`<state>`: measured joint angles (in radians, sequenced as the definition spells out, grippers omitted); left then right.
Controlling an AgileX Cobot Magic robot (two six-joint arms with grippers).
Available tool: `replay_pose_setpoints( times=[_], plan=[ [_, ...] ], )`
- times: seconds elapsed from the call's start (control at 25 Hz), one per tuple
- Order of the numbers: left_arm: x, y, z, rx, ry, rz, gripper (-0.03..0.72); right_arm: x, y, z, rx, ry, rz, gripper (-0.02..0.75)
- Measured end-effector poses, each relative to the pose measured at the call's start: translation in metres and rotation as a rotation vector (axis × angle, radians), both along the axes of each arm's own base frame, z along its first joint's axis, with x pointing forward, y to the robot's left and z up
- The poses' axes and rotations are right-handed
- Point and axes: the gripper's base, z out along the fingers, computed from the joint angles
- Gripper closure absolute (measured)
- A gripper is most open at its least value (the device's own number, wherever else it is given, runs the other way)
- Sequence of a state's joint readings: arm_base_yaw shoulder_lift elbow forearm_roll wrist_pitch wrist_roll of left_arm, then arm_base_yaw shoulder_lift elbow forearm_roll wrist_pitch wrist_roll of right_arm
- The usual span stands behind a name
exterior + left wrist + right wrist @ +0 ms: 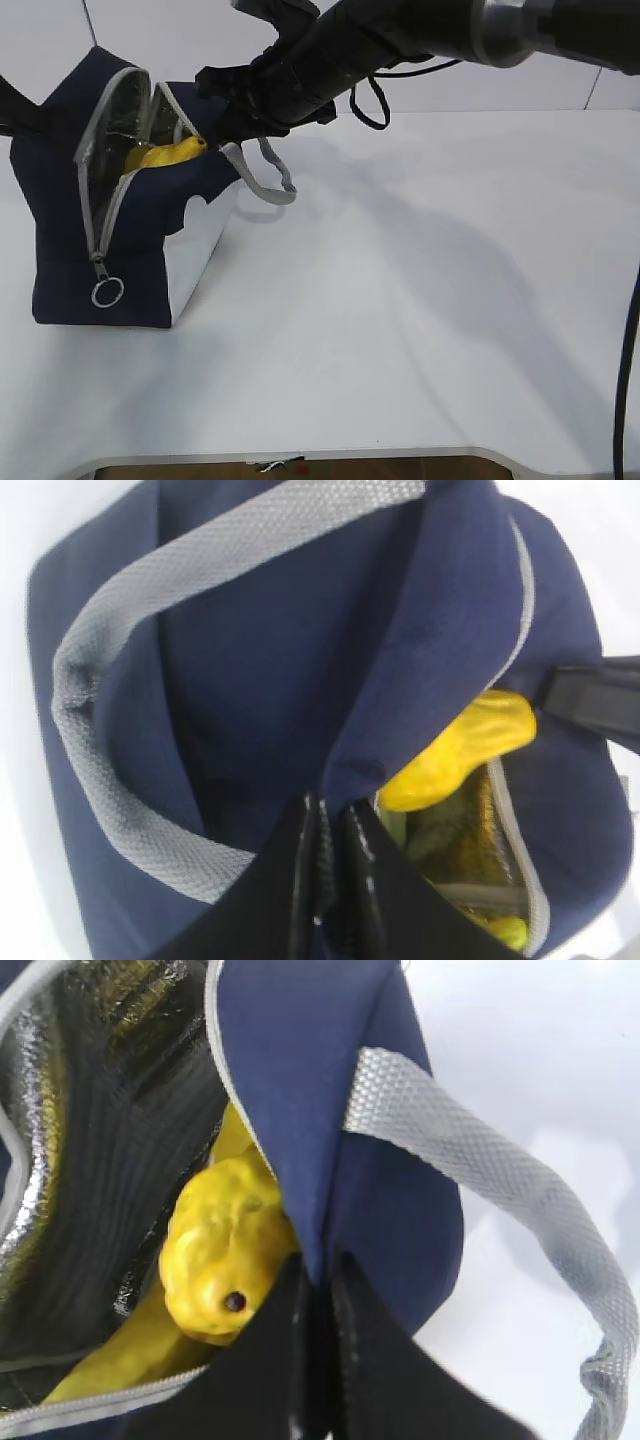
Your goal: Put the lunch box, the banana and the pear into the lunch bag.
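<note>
The navy lunch bag stands open at the left of the table. Inside it the lumpy yellow pear rests on the banana against the foil lining. The pear also pokes out under the flap in the left wrist view, and it shows in the bag's mouth. My left gripper is shut on the bag's fabric edge. My right gripper is shut on the opposite navy rim of the bag, reaching across. The lunch box is hidden.
A grey webbing handle hangs off the bag's right side. The zipper's ring pull dangles at the bag's front. White table stretches to the right, and its front edge is close to the camera.
</note>
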<state>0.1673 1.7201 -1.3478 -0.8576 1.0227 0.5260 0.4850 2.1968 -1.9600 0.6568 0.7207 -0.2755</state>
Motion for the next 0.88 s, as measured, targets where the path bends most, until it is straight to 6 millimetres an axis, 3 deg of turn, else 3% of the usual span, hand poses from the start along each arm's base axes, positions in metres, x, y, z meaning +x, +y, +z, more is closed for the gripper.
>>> replay_pose_setpoints(
  times=[0.2, 0.44, 0.88],
  plan=[
    [-0.004, -0.005, 0.002, -0.063, 0.028, -0.036, 0.662, -0.002, -0.001, 0.002, -0.047, -0.017, 0.055, 0.717],
    [-0.008, -0.016, 0.009, -0.178, 0.055, -0.081, 0.662, -0.007, -0.013, 0.028, -0.295, -0.065, 0.177, 0.717],
    [-0.013, -0.077, 0.013, -0.238, 0.056, -0.224, 0.662, -0.015, -0.032, 0.057, -0.503, -0.032, 0.169, 0.718]
  ],
)
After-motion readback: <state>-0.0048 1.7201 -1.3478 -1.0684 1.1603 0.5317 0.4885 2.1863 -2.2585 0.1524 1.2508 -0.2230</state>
